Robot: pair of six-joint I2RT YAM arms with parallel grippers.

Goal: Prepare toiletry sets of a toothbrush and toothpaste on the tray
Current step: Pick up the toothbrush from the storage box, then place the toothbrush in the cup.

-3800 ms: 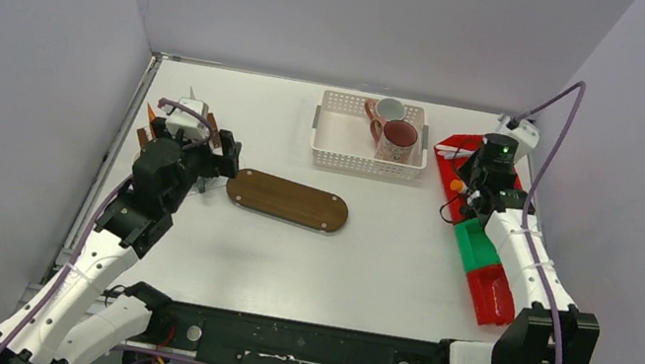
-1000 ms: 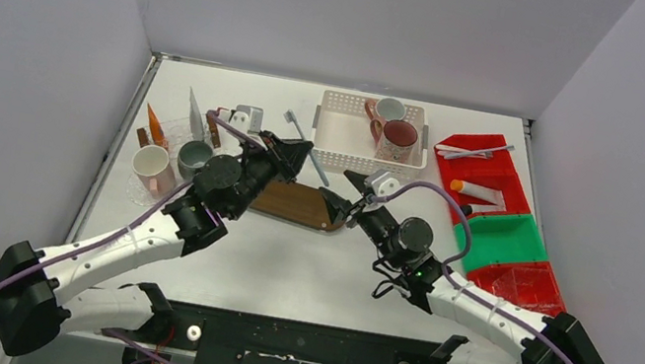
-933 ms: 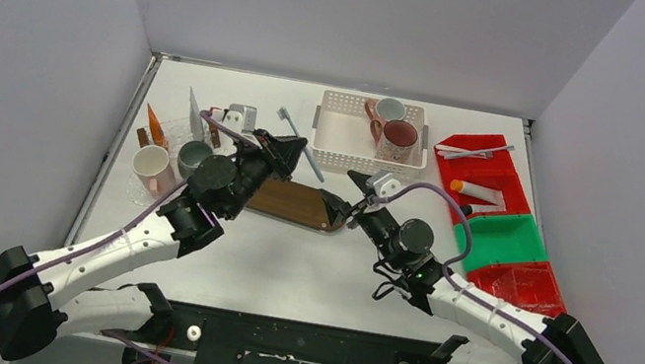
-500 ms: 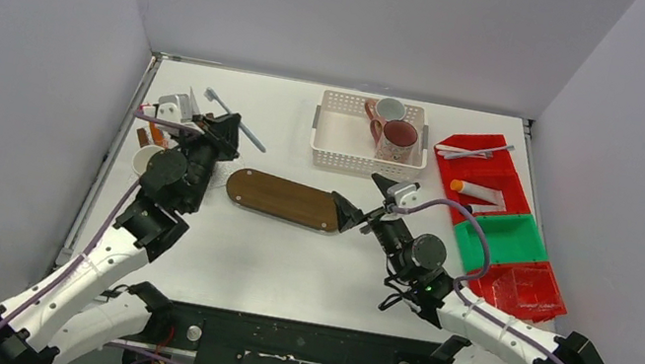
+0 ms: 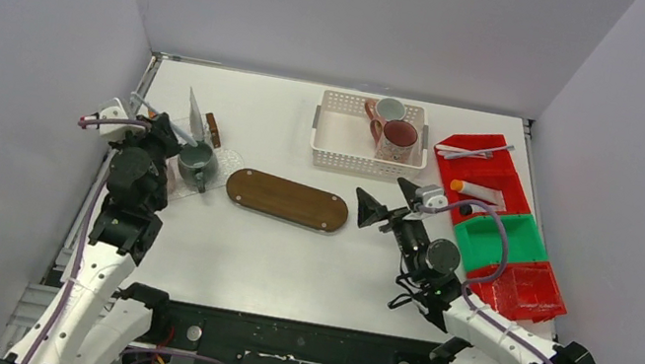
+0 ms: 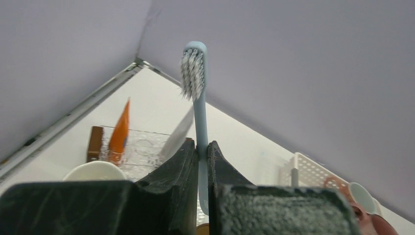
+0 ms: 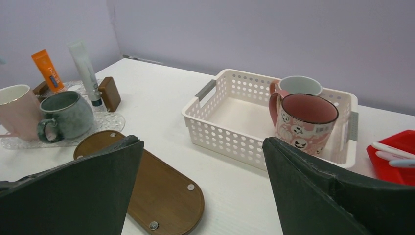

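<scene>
My left gripper is shut on the handle of a light blue toothbrush, bristles pointing up. In the top view the left gripper hovers over the left end of the clear glass tray. On that tray stand a pinkish-white mug and a dark green mug. An orange tube and a white tube stand behind them. My right gripper is wide open and holds nothing, just right of the wooden oval board.
A white basket at the back holds a maroon-lined patterned mug and a white mug with pink handle. Red bins at right hold toothbrushes and a tube; a green bin lies between them.
My left arm swung left with the toothbrush, from over the wooden board to the glass tray. My right gripper opened wide and drew back to the right.
</scene>
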